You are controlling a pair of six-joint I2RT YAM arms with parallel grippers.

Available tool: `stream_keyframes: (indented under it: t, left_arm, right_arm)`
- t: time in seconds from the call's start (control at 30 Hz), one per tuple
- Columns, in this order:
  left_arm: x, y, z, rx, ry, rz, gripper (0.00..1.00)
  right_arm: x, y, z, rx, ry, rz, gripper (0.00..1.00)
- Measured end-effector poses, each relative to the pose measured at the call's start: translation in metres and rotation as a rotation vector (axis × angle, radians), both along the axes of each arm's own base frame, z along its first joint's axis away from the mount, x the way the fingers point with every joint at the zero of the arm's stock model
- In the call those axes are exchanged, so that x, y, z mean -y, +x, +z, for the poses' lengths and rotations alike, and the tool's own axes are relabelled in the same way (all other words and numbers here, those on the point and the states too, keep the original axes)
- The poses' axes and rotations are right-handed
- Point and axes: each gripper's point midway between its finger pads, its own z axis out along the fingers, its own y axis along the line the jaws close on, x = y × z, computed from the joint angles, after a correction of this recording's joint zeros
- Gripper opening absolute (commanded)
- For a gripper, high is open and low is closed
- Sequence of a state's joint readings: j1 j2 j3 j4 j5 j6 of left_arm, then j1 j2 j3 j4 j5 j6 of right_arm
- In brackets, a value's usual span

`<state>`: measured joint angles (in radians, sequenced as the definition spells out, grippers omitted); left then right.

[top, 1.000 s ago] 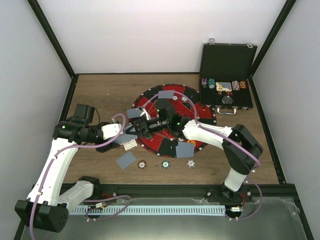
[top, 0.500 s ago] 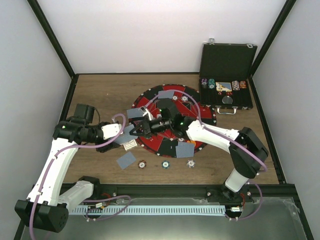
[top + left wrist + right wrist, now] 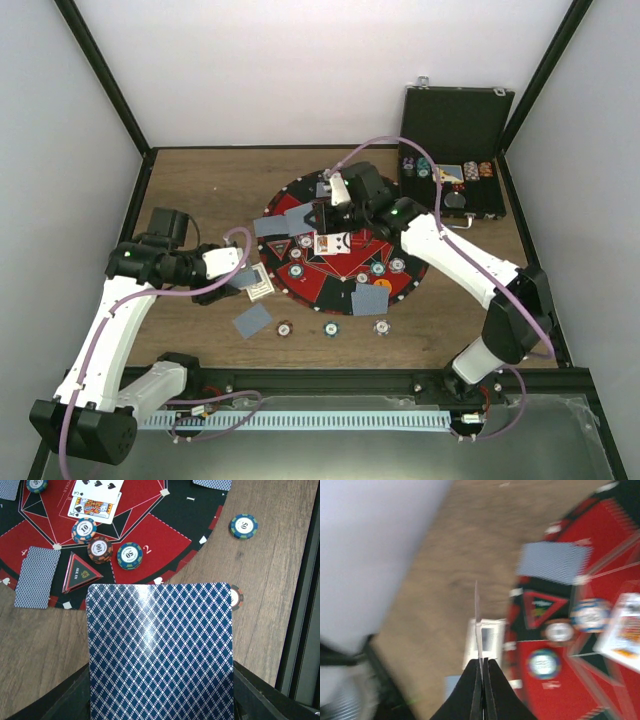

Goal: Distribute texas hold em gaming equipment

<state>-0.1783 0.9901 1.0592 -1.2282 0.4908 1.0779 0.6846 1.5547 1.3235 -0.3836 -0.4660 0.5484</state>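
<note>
My left gripper (image 3: 250, 280) hovers at the mat's left edge, shut on a stack of blue-backed playing cards (image 3: 160, 650) that fills its wrist view. Over the far side of the round red-and-black mat (image 3: 400, 228), my right gripper (image 3: 338, 192) is shut on a single card (image 3: 476, 607), seen edge-on between its jaws. On the mat lie face-down cards (image 3: 272, 226), two face-up cards (image 3: 332, 242), the black triangular marker (image 3: 80, 572) and striped poker chips (image 3: 130, 555). One more card (image 3: 252, 321) and three chips (image 3: 330, 328) lie on the wood in front of the mat.
The black hinged case (image 3: 455, 120) stands open at the back right, with chip rows and cards inside. Black frame posts and white walls enclose the table. The right arm reaches over the mat's right half. Purple cables loop above both arms.
My right gripper closed on a card at the left gripper's stack, then swung back and right over the mat's far side with it. The left arm stayed put.
</note>
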Motion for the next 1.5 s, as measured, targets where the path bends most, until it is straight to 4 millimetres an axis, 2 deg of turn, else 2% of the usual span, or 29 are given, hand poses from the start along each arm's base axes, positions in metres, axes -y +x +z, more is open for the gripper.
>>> stream_keyframes:
  t: [0.1, 0.3, 0.43, 0.57, 0.73, 0.83, 0.93, 0.97, 1.03, 1.07, 1.13, 1.33, 1.5]
  left_arm:
    - [0.000, 0.000, 0.000, -0.001, 0.000, 0.000, 0.04]
    - [0.000, 0.000, 0.000, -0.001, 0.000, 0.000, 0.04]
    - [0.000, 0.000, 0.000, -0.001, 0.000, 0.000, 0.04]
    - [-0.001, 0.000, 0.000, 0.000, 0.004, 0.002, 0.04]
    - [-0.002, 0.000, -0.002, 0.001, 0.013, 0.006, 0.04]
    - [-0.003, -0.001, -0.005, -0.004, 0.015, 0.006, 0.04]
    - [-0.002, -0.001, -0.005, -0.003, 0.014, 0.006, 0.04]
    - [-0.002, -0.001, -0.005, -0.003, 0.014, 0.006, 0.04]
    - [-0.002, -0.001, -0.005, -0.003, 0.014, 0.006, 0.04]
    - [-0.002, -0.001, -0.005, -0.003, 0.014, 0.006, 0.04]
    - [-0.002, -0.001, -0.005, -0.003, 0.013, 0.005, 0.04]
    - [-0.002, -0.001, -0.005, -0.004, 0.013, 0.005, 0.04]
    - [-0.002, -0.001, -0.004, -0.004, 0.011, 0.004, 0.04]
  right_arm:
    - [0.028, 0.026, -0.023, 0.121, -0.199, -0.117, 0.01]
    - [0.095, 0.075, -0.102, 0.436, -0.810, -0.253, 0.01]
    - [0.115, 0.094, -0.136, 0.663, -1.147, -0.199, 0.01]
    - [0.124, 0.101, -0.147, 0.817, -1.327, -0.135, 0.01]
    - [0.124, 0.100, -0.153, 0.875, -1.390, -0.086, 0.02]
    - [0.116, 0.089, -0.165, 0.876, -1.374, -0.033, 0.08]
    - [0.108, 0.071, -0.183, 0.850, -1.353, 0.058, 0.24]
    - [0.106, 0.066, -0.188, 0.833, -1.344, 0.081, 0.32]
    - [0.104, 0.056, -0.198, 0.796, -1.333, 0.128, 0.57]
    - [0.105, 0.052, -0.202, 0.773, -1.330, 0.140, 0.63]
    - [0.110, 0.045, -0.208, 0.725, -1.335, 0.158, 0.67]
    - [0.118, 0.040, -0.203, 0.634, -1.345, 0.118, 0.88]
    - [0.126, 0.036, -0.198, 0.558, -1.358, 0.062, 0.92]
